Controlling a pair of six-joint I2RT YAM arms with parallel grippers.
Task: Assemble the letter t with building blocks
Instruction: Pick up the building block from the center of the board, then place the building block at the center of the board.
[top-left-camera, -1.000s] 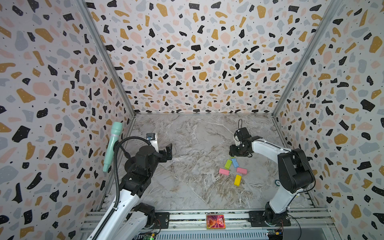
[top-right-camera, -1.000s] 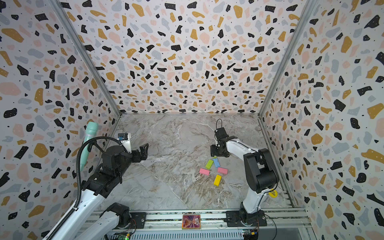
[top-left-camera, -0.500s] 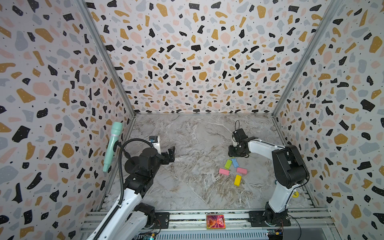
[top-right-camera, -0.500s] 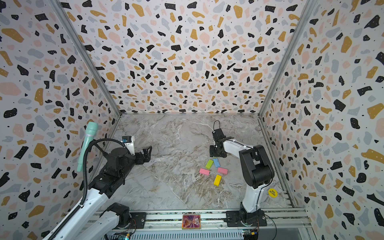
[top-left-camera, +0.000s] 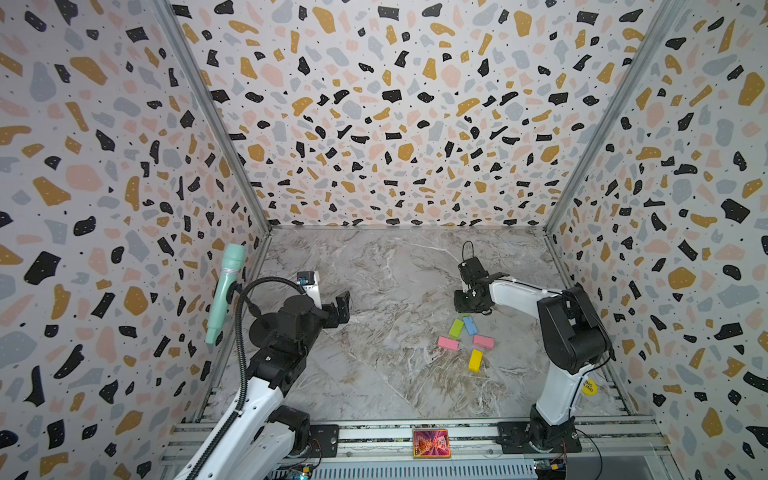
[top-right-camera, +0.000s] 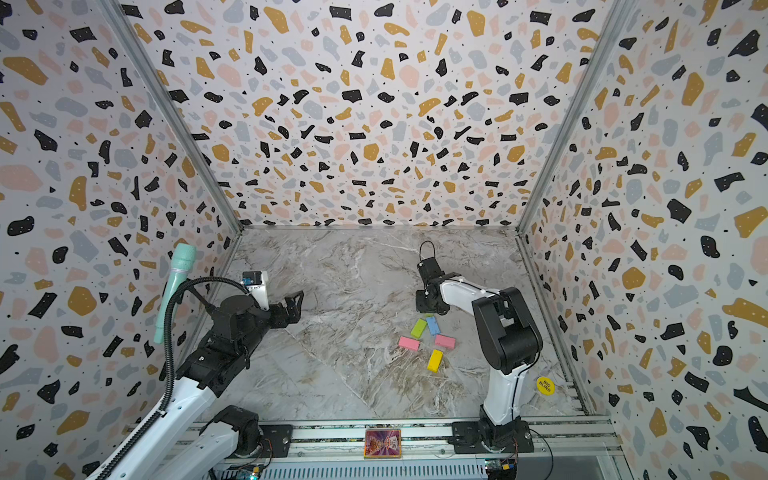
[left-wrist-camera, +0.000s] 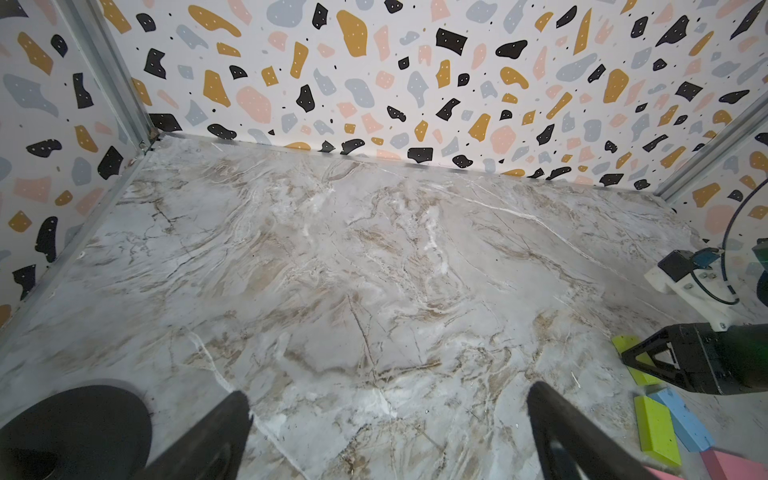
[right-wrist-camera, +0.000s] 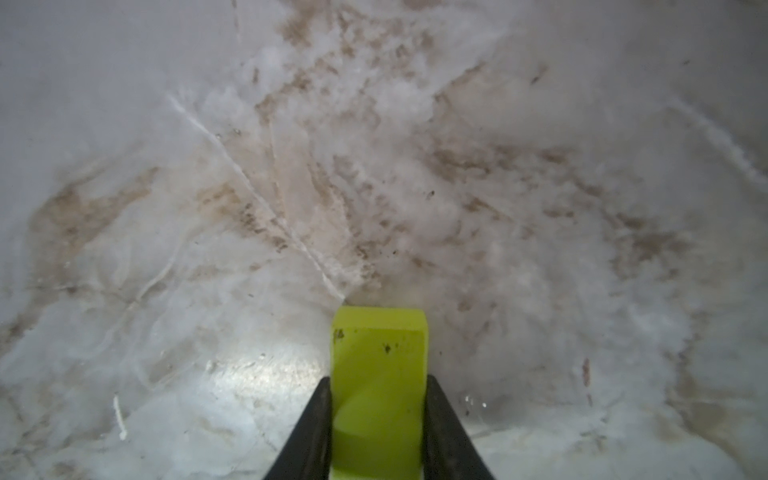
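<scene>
While the right gripper (right-wrist-camera: 378, 380) pinched a lime green brick (right-wrist-camera: 379, 345), its long axis running out past the fingers, the other bricks (top-left-camera: 470, 324) lay near at six o'clock in a top view, with the left gripper (left-wrist-camera: 386, 390) spread open and well apart.

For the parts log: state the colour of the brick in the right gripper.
The brick is lime green, clearest in the right wrist view.

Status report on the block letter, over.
Right claw shut on green brick. Left claw open, empty. Other green, blue, pink, pink, yellow loose, unassembled. Nothing blocking.
</scene>
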